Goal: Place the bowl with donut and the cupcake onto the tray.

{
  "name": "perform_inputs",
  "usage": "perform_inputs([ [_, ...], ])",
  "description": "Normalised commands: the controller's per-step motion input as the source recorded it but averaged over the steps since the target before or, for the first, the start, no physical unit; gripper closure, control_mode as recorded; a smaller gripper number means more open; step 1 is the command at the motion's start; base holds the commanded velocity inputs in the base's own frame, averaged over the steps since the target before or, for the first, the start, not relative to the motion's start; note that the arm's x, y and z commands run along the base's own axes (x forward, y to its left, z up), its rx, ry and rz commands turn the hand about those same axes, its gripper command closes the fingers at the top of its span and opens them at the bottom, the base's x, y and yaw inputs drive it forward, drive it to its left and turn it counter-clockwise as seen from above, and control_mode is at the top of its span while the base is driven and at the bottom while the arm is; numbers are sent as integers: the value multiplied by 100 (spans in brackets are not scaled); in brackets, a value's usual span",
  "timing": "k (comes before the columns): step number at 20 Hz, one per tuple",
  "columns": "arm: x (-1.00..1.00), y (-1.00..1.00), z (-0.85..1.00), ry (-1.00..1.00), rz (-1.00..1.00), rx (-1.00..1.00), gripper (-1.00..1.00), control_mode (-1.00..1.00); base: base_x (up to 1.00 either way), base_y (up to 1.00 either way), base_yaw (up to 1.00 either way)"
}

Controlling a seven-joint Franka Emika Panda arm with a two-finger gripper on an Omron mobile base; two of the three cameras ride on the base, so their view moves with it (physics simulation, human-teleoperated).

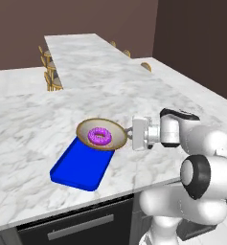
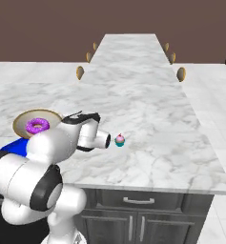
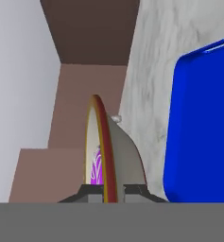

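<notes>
The tan bowl [image 1: 86,128] hangs tilted over the far end of the blue tray [image 1: 81,165], which lies on the marble counter near its front edge. The purple-iced donut [image 1: 100,136] lies inside the bowl. My gripper [image 1: 129,131] reaches in from the right and is shut on the bowl's right rim. In the hand view the bowl [image 3: 120,151] shows edge-on between my fingertips, with the donut [image 3: 97,169] on one side and the tray [image 3: 198,123] on the other. The small cupcake [image 2: 119,140] stands alone on the counter, well to the right of the bowl [image 2: 24,121].
The marble counter runs on into a long bar at the back, with wooden stools [image 1: 50,72] along its side. The counter's front edge [image 1: 86,201] lies just below the tray. Dark cabinet drawers [image 2: 138,200] sit under the counter.
</notes>
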Motion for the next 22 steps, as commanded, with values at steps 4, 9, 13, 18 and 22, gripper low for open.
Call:
perform_inputs([
  [4,33,51,5,3,-9,-9,100,-100,0,0,0],
  [9,51,24,0,13,-4,-6,100,-100,0,0,0],
  [13,51,-1,-4,17,-6,-4,100,-100,0,0,0],
  [18,45,-5,-20,8,-3,-4,100,-100,0,0,0],
  [22,11,-18,-35,-1,-1,-6,100,-100,0,0,0],
])
